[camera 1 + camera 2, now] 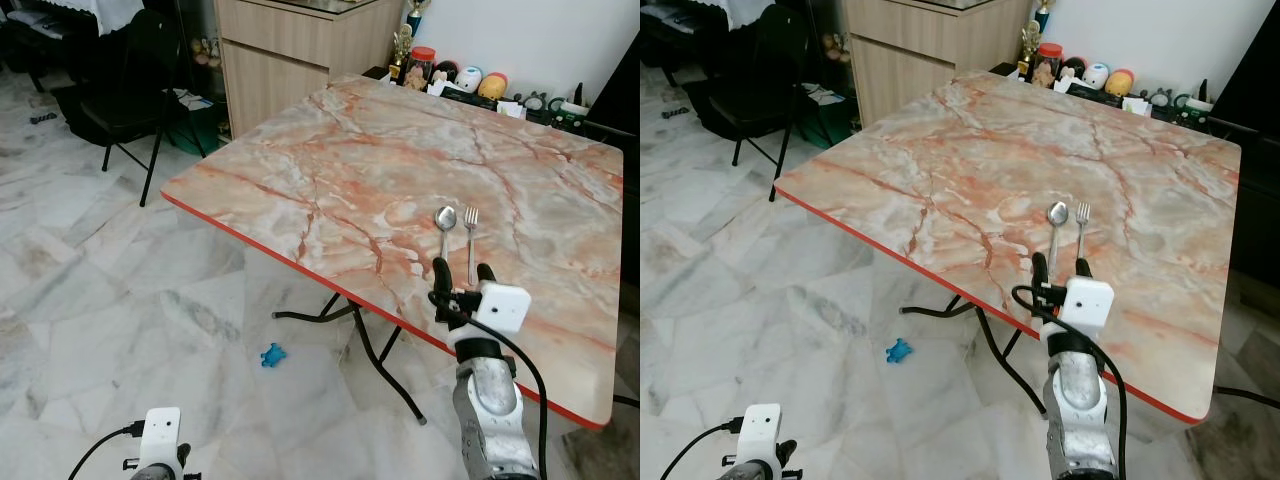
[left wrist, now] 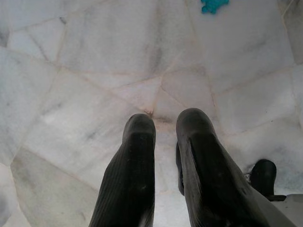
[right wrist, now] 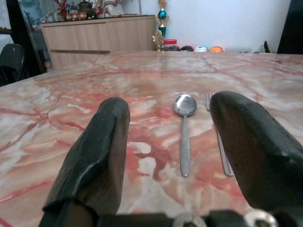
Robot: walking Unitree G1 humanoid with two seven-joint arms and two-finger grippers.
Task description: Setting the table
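Nearest the robot, at about seven o'clock in the left eye view, the left gripper (image 2: 163, 127) hangs idle over the pale marble floor (image 1: 90, 300); its two black fingers stand almost together with only a narrow gap, and they hold nothing. A small blue toy (image 1: 271, 354) lies on the floor beyond it, under the table's near edge.

At about five o'clock the right arm reaches up to the near edge of the table (image 1: 300, 170), a folding one with a pink-and-cream marble-pattern top and a red rim. The right gripper (image 1: 460, 275) sits just above that edge with its fingers spread wide and empty, one on each side of the handle ends of the cutlery.

Just past the fingertips, towards twelve o'clock from the gripper, a spoon (image 3: 184, 137) and a fork (image 3: 218, 142) lie flat on the tabletop, side by side and near parallel, bowl and tines pointing away from the robot. The spoon is on the left, the fork just beside it on the right; neither touches the gripper.

Farther off, at one o'clock, small jars and figurines (image 1: 455, 78) line the far side by the white wall. At eleven o'clock stand a wooden cabinet (image 1: 290, 50) and a black chair (image 1: 130, 100).
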